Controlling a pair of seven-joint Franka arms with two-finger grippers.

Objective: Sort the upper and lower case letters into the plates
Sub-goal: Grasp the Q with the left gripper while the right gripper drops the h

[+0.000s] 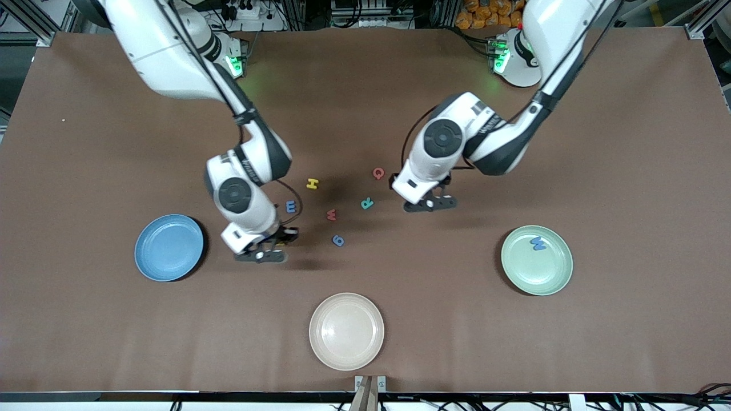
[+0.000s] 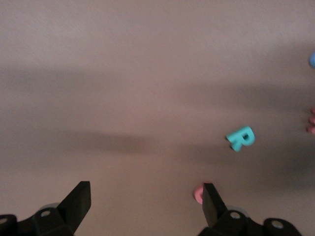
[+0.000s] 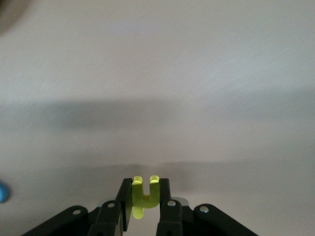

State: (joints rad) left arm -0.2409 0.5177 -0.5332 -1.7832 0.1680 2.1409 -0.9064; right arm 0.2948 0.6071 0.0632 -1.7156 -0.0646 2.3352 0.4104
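Yellow letter [image 3: 143, 196]: clamped between the fingers of the right gripper [image 1: 268, 246], low over the brown table [image 1: 628, 171] between the blue plate [image 1: 169, 248] and the loose letters. Left gripper [image 1: 429, 204]: jaws spread wide, holding nothing, over the table just beside the teal R [image 1: 367, 202] and red Q [image 1: 378, 173]. Loose letters on the table between the arms: yellow H [image 1: 312, 183], blue E [image 1: 290, 206], red W [image 1: 331, 214], blue g [image 1: 338, 240]. Green plate [image 1: 537, 260], toward the left arm's end: holds one blue letter [image 1: 538, 244]. Cream plate [image 1: 346, 331]: nearest the front camera. Cables and metal framing line the table's edge by the arm bases.
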